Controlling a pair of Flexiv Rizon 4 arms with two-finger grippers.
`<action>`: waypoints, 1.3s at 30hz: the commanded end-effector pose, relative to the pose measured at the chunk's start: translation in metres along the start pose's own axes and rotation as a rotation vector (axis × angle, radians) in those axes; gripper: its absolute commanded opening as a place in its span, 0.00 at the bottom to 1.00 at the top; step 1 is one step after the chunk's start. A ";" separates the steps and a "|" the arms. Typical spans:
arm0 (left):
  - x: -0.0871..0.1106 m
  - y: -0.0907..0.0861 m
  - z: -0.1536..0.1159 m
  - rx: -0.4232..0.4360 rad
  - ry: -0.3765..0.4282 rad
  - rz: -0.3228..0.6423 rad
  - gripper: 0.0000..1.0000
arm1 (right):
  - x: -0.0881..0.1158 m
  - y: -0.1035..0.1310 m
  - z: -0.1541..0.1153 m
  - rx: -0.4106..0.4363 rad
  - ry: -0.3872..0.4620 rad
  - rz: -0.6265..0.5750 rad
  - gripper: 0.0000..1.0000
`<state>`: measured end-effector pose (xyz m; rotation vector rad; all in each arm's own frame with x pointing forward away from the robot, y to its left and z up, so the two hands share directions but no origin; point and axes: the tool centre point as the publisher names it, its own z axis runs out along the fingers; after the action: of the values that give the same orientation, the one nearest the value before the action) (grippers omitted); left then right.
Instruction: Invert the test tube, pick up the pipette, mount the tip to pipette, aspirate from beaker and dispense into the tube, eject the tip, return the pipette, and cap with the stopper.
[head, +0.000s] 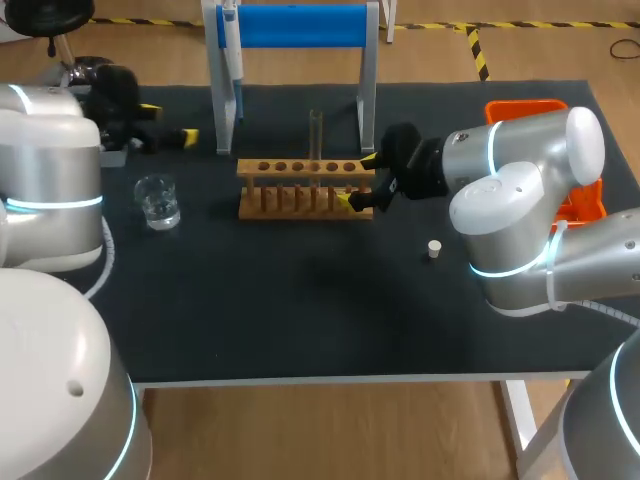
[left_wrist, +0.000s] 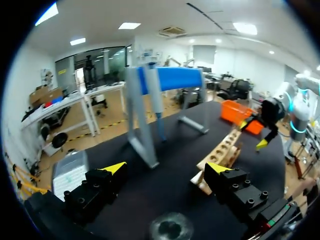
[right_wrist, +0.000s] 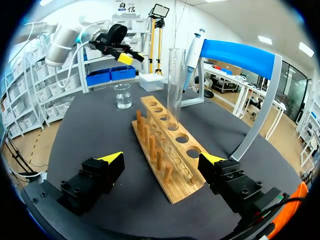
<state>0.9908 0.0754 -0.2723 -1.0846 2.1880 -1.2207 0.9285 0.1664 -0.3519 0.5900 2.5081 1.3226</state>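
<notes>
A clear test tube stands upright in the wooden rack at mid-table. My right gripper is open at the rack's right end, and the rack lies between its fingers untouched. The pipette hangs on the blue-topped stand. A beaker with liquid sits left of the rack, under my open left gripper. The small white stopper lies right of the rack.
An orange tray sits at the far right corner behind my right arm. A pale tip box rests at the far left by my left gripper. The stand's legs flank the rack's back.
</notes>
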 end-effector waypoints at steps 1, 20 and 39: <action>-0.023 0.016 -0.025 -0.018 -0.131 -0.057 1.00 | 0.000 0.001 -0.001 0.004 0.002 0.000 1.00; -0.106 0.059 -0.039 -0.067 -0.410 -0.205 1.00 | 0.000 0.001 -0.001 0.004 0.002 0.000 1.00; -0.152 0.066 -0.008 -0.068 -0.441 -0.239 0.60 | 0.000 0.001 -0.001 0.004 0.002 0.000 1.00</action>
<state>1.0412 0.2206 -0.3210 -1.5126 1.8174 -0.8956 0.9285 0.1664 -0.3519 0.5898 2.5081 1.3226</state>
